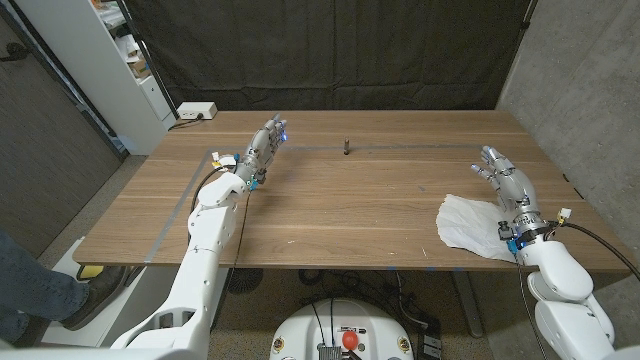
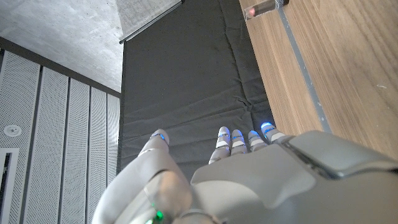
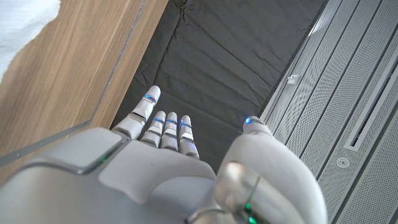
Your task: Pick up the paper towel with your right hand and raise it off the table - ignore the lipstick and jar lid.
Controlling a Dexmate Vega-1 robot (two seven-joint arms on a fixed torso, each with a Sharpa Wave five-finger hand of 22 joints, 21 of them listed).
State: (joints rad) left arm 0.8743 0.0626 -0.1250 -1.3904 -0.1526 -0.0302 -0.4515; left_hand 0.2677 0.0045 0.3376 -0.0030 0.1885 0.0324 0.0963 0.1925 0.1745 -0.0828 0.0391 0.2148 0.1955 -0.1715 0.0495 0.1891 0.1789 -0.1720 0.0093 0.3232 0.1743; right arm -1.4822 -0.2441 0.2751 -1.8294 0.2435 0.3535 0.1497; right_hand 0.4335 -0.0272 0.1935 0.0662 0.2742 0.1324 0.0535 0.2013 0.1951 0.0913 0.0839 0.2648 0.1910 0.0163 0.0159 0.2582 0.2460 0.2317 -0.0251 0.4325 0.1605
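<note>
A crumpled white paper towel (image 1: 470, 226) lies near the table's front right corner; a corner of the paper towel (image 3: 25, 31) also shows in the right wrist view. My right hand (image 1: 507, 185) is beside the towel on its right and slightly farther back, fingers apart and straight, holding nothing. My left hand (image 1: 262, 148) is over the far left part of the table, fingers stretched out, empty. A small dark lipstick (image 1: 346, 147) stands upright at the far middle of the table; the lipstick (image 2: 261, 9) appears in the left wrist view too.
The wooden table (image 1: 340, 210) has a grey tape line along its left and far sides. A white power strip (image 1: 196, 111) sits at the far left corner. A person's leg (image 1: 30, 280) is at the left edge. A black curtain hangs behind.
</note>
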